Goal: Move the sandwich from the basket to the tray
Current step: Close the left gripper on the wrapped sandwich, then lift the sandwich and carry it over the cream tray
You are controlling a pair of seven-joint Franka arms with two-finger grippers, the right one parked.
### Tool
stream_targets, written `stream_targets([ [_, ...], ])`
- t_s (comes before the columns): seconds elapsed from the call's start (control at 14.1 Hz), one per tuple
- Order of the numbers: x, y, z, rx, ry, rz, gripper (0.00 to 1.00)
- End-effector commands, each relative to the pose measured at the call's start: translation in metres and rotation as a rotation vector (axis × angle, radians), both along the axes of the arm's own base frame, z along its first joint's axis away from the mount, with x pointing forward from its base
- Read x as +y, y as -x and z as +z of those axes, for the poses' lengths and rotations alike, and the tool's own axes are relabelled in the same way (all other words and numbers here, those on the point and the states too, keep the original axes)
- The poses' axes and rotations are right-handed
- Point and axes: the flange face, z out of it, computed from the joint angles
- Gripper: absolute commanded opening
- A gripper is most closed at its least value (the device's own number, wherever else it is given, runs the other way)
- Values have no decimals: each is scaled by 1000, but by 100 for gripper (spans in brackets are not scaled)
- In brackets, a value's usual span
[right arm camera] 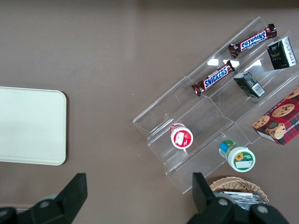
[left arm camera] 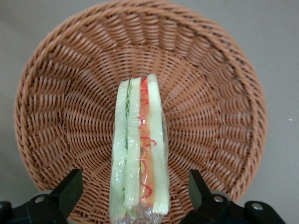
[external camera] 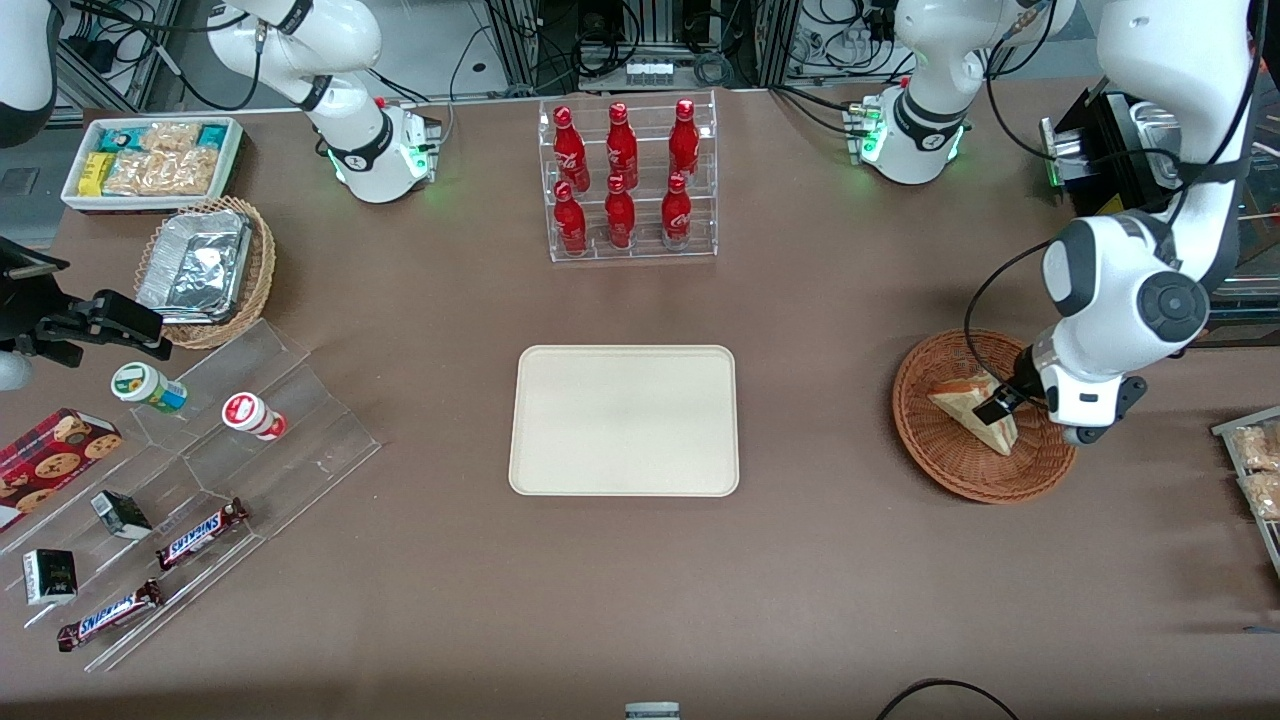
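Here the gripper (left arm camera: 133, 198), fingers (left arm camera: 69, 190) open, straddles the pale triangular sandwich (left arm camera: 138, 149) in the reddish-brown wicker basket (left arm camera: 219, 93); wedge's long axis runs between them, unclamped.

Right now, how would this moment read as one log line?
gripper: open, straddling sandwich | sandwich: in basket, not lifted | tray: bare

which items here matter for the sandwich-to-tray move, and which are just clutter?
Job:
sandwich, in the basket
tray, bare
gripper, open, fingers either side of the sandwich

Clutter:
cola bottles in clear rack
Snickers bars on acrylic steps
cookie box
foil trays in lighter wicker basket
snack bin
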Motion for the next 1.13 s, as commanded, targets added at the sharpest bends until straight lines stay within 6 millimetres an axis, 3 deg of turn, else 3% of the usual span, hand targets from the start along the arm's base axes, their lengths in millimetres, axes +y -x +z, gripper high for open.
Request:
stream_targets([
  [0.0, 1, 2, -18, -1, -2, 47, 100],
  [0.14, 1, 7, -34, -19, -3, 45, 97],
  [0.42, -1, 7, -43, -12, -8, 26, 57],
  [0.49, -1, 7, -38, -17, -11, 16, 51],
  [0.71, -1, 4, 8, -6, -20, -11, 36],
  [0.85, -10, -3, 46, 16, -36, -105, 33],
  [1.06, -49, -14, 94, 80, -78, -308, 33],
])
